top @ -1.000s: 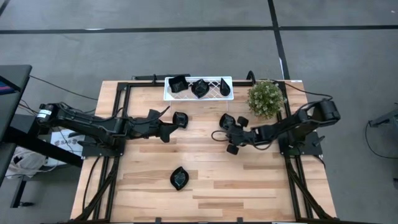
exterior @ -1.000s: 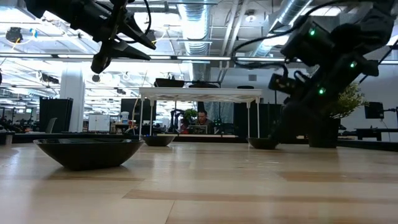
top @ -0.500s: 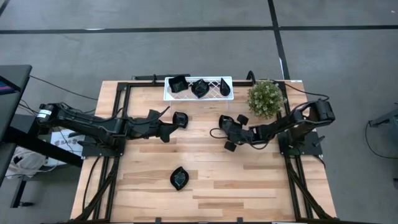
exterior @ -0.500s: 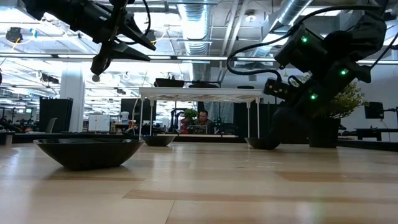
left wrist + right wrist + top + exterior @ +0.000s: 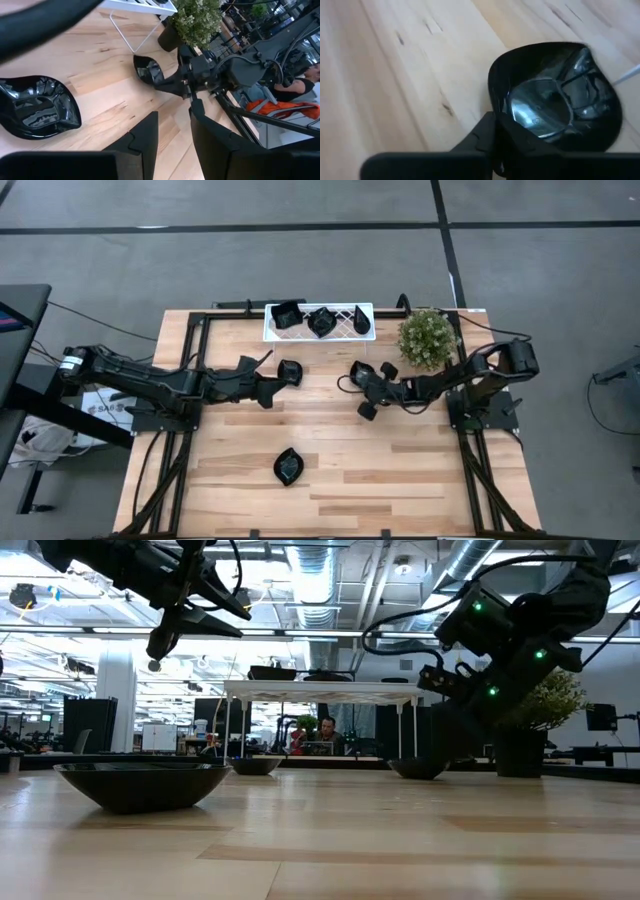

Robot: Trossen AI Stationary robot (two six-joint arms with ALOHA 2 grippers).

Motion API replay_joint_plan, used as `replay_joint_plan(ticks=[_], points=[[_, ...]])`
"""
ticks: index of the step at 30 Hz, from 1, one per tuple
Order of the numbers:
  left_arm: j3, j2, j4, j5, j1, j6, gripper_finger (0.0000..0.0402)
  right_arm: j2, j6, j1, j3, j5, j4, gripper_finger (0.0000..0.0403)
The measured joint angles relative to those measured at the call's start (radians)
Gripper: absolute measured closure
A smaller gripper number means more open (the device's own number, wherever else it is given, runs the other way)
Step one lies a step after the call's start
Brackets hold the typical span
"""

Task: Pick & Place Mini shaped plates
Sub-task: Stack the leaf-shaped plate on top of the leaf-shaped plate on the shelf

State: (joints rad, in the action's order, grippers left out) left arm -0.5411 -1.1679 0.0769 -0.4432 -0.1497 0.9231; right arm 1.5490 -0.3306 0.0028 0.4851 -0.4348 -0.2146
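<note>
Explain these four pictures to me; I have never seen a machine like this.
Two dark robot arms work at a wooden table. One picture looks straight down, one looks level across the tabletop, and two come from cameras on the arms' wrists. Small glossy black dishes lie about: three in the white lattice tray, a leaf-shaped one near the front. The right gripper has shut on the rim of a dish. The left gripper waits beside another dish. A potted plant stands at the right.

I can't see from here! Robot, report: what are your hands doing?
Right gripper shut on a black dish near the plant. Left gripper waiting beside another dish. Nothing in the way.
</note>
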Motion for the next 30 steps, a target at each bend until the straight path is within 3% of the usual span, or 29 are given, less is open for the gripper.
replay_joint_plan(ticks=[11,20,30], points=[[0.000,0.000,0.000,-0.001,0.000,-0.002,0.0285,0.000,0.054,0.115,0.034,0.139,-0.015,0.0398],[0.000,0.000,0.001,-0.001,0.000,-0.002,0.0285,0.000,0.105,0.163,0.067,0.388,-0.016,0.0401],[0.000,0.000,0.001,0.029,-0.002,-0.007,0.0285,0.000,0.061,0.272,0.067,0.517,-0.016,0.0402]])
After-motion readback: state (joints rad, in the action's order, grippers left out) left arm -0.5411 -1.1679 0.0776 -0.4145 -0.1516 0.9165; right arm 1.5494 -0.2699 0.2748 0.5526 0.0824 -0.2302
